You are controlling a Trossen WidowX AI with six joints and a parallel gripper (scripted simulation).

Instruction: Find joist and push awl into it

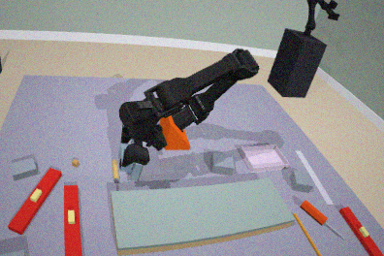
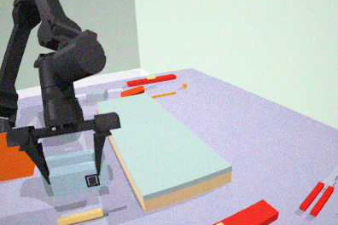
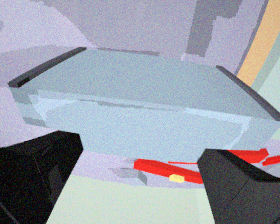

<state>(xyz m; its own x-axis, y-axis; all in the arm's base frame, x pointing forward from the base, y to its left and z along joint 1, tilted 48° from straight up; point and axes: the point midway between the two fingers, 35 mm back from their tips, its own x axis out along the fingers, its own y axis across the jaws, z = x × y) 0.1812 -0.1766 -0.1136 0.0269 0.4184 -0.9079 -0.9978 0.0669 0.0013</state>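
We hold the pale blue block-shaped stud finder between wide-spread fingers, presumably clamping its ends so its underside can meet the panel.

In the top view, you had an orange wedge mid-table and a red level at near right.

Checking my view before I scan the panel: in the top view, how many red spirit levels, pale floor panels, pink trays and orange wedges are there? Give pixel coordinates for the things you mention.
Red spirit levels [image 1: 35, 201] [image 1: 72, 234] [image 1: 361, 234]: 3
Pale floor panel [image 1: 204, 211] [image 2: 162, 141]: 1
Pink tray [image 1: 244, 152]: 1
Orange wedge [image 1: 176, 137] [image 2: 16, 160]: 1
Total: 6
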